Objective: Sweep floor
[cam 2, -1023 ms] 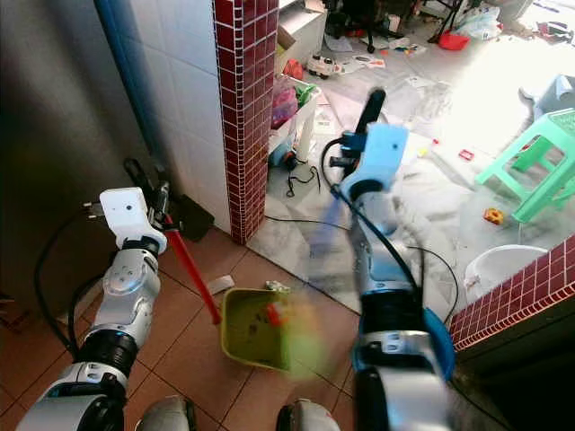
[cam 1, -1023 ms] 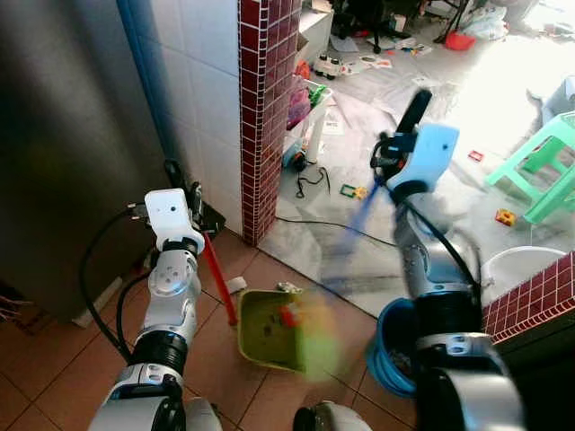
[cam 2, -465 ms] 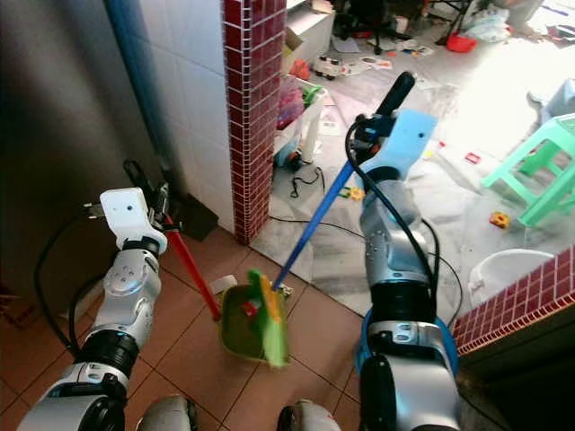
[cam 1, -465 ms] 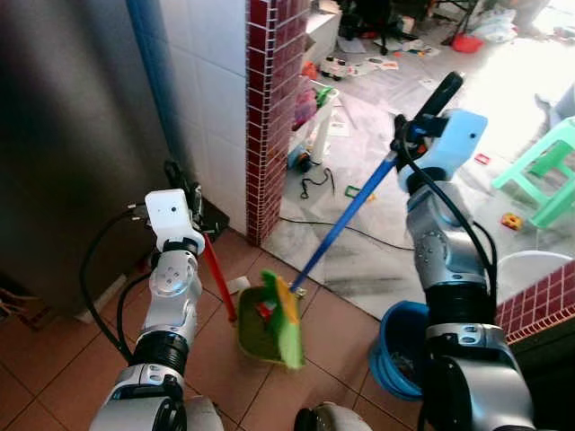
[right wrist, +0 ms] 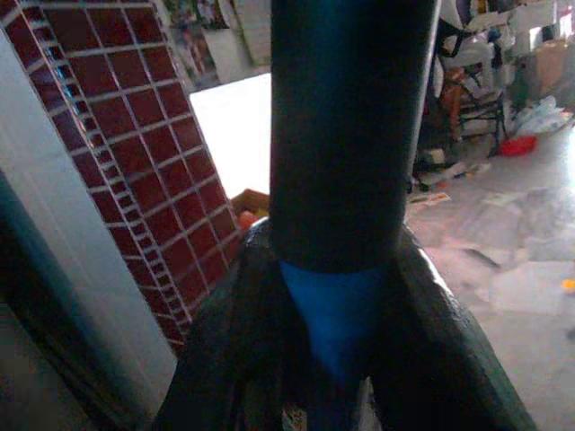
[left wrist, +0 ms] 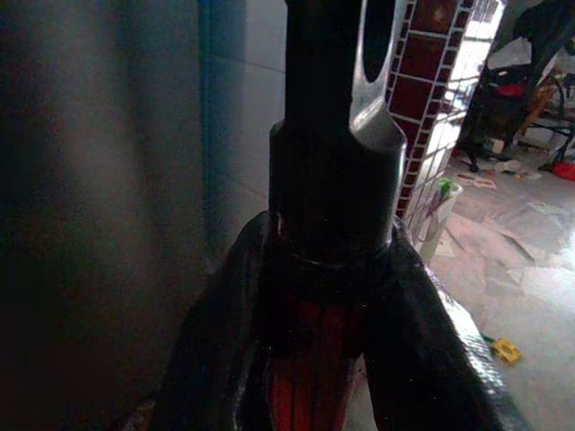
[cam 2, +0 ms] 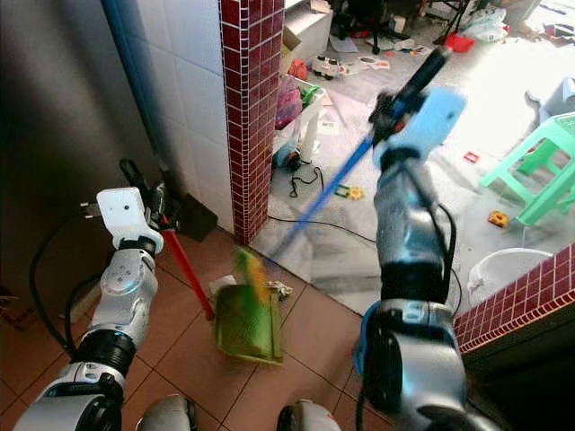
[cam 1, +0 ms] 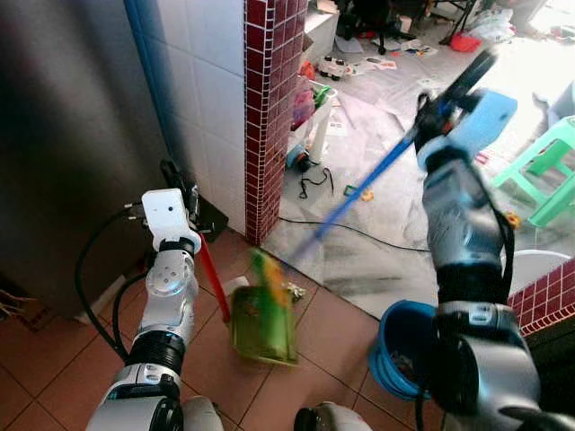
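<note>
A green dustpan (cam 1: 266, 325) rests on the brown floor tiles in front of me. Its red handle (cam 1: 213, 280) slants up to my left gripper (cam 1: 182, 189), which is shut on it; the wrist view shows the black fingers (left wrist: 216, 359) clamped round the red handle (left wrist: 310, 359). My right gripper (cam 1: 446, 101) is raised at the upper right, shut on the blue broom handle (cam 1: 364, 191), seen close in the wrist view (right wrist: 334, 328). The broom's green bristles (cam 1: 269, 280) are blurred at the pan's far edge, by a small scrap of litter (cam 1: 292, 289).
A red-tiled pillar (cam 1: 266, 117) stands just beyond the pan, a dark panel (cam 1: 72, 144) to the left. A blue bucket (cam 1: 402, 352) sits by my right side, next to a red-tiled low wall (cam 1: 539, 303). Toys, a black cable (cam 1: 359, 232) and a green stool (cam 1: 544, 166) litter the grey floor.
The broom head has swept leftward, from the pan's right side to over its middle and far edge. My right gripper has swung up and to the right. The left arm held still.
</note>
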Controlling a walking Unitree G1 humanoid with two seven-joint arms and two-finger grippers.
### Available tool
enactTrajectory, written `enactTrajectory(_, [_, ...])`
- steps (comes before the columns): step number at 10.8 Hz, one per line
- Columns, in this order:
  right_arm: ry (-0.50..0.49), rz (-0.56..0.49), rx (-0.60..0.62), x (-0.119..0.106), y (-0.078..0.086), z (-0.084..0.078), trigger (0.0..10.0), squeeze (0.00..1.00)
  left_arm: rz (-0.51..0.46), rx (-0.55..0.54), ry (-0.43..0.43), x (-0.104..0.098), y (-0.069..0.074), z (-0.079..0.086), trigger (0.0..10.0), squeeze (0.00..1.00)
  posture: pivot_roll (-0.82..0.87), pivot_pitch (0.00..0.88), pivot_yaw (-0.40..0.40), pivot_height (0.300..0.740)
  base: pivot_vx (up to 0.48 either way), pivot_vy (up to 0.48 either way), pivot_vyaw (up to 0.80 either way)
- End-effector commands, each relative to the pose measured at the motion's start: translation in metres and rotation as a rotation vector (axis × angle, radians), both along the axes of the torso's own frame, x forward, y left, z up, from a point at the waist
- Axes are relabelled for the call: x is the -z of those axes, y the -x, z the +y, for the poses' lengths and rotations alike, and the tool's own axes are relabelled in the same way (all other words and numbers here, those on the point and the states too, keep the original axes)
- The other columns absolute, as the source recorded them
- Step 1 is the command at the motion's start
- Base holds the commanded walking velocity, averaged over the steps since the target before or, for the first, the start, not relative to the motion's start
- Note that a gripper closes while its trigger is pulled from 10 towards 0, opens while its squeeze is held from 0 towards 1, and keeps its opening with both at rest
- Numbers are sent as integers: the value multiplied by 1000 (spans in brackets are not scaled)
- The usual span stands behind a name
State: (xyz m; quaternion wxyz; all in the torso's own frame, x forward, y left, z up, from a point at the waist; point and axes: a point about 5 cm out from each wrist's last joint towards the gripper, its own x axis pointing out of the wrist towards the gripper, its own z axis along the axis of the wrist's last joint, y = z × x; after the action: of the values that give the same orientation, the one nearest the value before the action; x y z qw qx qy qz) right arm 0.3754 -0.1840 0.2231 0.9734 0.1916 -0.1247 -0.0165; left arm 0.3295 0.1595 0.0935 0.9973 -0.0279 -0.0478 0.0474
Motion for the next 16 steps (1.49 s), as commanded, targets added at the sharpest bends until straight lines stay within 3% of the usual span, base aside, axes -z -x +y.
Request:
enactTrajectory(1, [-10,-41,15,-13,-1,-3,10000,0,-53,4,4,-11,-4,-3,10000,0,-78,0,-79,740,0,0,0])
enactTrajectory(10, [-10,-41,15,-13,-1,-3,10000,0,-53,4,4,-11,-4,-3,10000,0,-78,0,-79,740,0,0,0])
enactTrajectory(11, [306,-164,11,-11,11,18,10000,0,-71,34,-26,-12,4,-8,10000,0,-46,0,-72,740,0,0,0])
enactTrajectory(12, [426,-236,0,-13,16,29,10000,0,-76,44,-42,-13,7,-10,10000,0,-45,0,-70,740,0,0,0])
enactTrajectory(14, [365,-234,47,-24,9,19,10000,0,-79,42,-48,-16,5,-8,10000,0,-43,0,-68,740,0,0,0])
enactTrajectory(15, [393,-233,53,-20,8,18,10000,0,-78,41,-50,-16,5,-9,10000,0,-38,0,-68,740,0,0,0])
enactTrajectory(16, [435,-186,50,-1,11,18,10000,0,-74,37,-55,-17,7,-9,10000,0,-32,0,-68,740,0,0,0])
